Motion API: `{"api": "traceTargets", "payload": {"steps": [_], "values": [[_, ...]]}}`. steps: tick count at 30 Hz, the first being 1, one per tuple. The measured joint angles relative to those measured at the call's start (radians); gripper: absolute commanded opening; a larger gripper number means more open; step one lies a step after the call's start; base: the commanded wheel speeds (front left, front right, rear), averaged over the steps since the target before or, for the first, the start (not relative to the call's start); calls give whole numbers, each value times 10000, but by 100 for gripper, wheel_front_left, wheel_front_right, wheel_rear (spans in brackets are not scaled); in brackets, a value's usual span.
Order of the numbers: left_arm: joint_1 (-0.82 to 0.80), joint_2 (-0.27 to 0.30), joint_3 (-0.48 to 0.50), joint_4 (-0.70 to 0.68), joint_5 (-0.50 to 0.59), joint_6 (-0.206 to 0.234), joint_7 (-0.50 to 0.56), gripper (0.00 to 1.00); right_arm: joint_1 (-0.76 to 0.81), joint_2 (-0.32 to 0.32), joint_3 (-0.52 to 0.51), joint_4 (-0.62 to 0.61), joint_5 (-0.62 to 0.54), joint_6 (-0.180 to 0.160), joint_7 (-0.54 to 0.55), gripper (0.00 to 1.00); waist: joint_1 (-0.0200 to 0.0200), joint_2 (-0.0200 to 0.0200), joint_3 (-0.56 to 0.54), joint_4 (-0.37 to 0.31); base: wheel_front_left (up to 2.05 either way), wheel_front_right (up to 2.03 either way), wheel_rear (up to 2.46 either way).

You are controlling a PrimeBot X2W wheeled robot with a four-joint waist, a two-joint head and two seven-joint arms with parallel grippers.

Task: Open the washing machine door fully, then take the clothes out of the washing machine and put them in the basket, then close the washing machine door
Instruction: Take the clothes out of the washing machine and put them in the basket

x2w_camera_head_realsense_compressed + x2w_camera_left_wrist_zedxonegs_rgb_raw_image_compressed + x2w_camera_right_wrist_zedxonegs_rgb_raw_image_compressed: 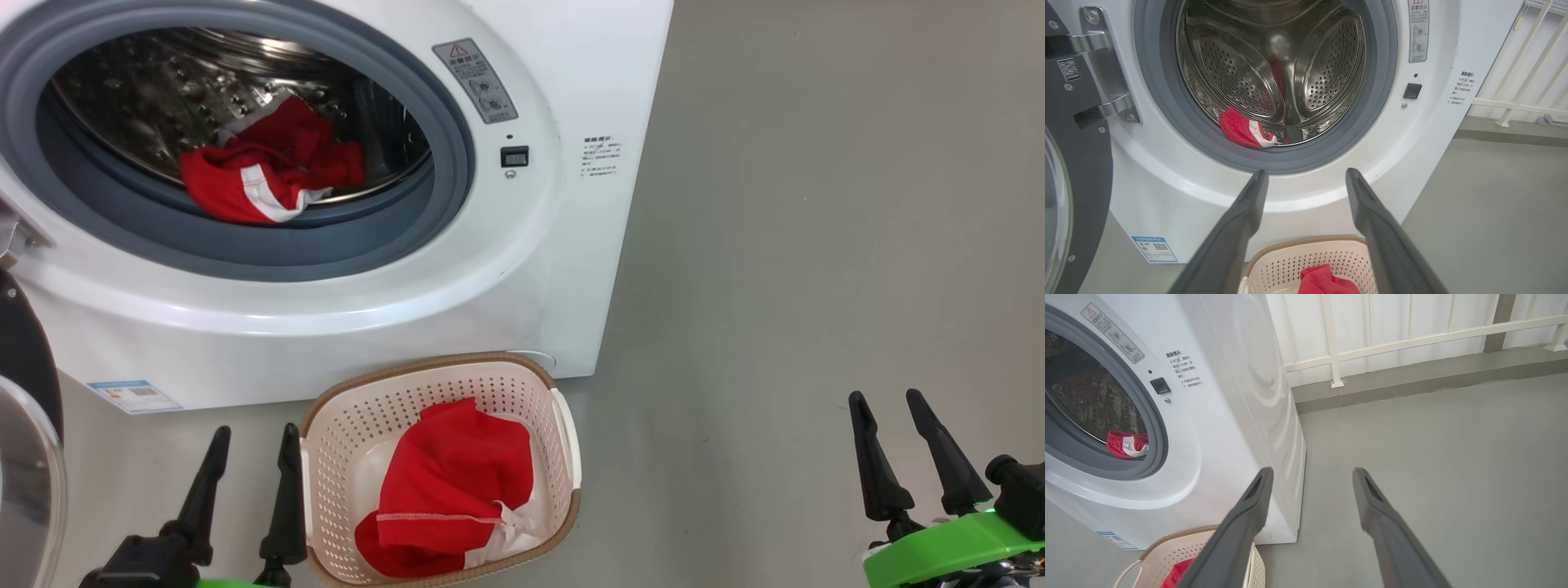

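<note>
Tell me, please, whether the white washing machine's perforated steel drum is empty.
Not empty: a crumpled bright red garment with white trim lies low in the steel drum, behind the grey-blue rubber ring.

We find all three views bright and evenly lit by soft, diffuse light, with only faint, blurry-edged shadows on the grey floor (pixel 816 245) around the basket (pixel 565 425). The white front of the washing machine (pixel 326 327) carries a gentle sheen along its curved lower rim, and in the right wrist view its side panel shows pale streaked reflections. The steel drum (pixel 1327 69) is dimmer and glints with small highlights, and a smeared red and green reflection sits at its back. The washing machine door (pixel 24 482) shows milky glare on its glass. The head view is sharp. In the wrist views, wide-angle distortion bows the white railing (pixel 1412 339) and leans the machine's edges.
</note>
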State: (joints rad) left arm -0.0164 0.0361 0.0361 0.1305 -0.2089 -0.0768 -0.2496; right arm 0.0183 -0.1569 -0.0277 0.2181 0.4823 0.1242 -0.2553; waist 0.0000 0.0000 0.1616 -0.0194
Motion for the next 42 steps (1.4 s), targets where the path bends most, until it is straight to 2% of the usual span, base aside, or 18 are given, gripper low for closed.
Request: {"api": "traceTargets", "payload": {"steps": [6, 20, 29, 37, 42], "values": [[-1, 4, -35, -159, -52, 163, 0, 100, 0, 15, -4, -6, -13, 0, 0, 100, 0, 0, 8, -47, 0, 0, 0], [-479, 35, -272, 274, 2, 159, 0, 100, -81, 59, 12, -84, -13, 0, 0, 100, 0, 0, 475, -43, 0, 0, 0], [-3209, 44, -428, 1636, 796, 157, -2, 100, -960, 117, 119, -169, -13, 0, 0, 100, 0, 0, 1292, -68, 0, 0, 0], [-6381, 382, -757, 4188, 1459, 194, 6, 100, -1750, 280, 263, -236, 2, 0, 0, 100, 0, 0, 2279, -203, 0, 0, 0], [-8323, 696, -926, 5762, 1712, 391, 142, 100, -2133, 330, 328, -272, 6, 0, -2, 100, 0, 0, 2903, -344, 0, 0, 0]]}}
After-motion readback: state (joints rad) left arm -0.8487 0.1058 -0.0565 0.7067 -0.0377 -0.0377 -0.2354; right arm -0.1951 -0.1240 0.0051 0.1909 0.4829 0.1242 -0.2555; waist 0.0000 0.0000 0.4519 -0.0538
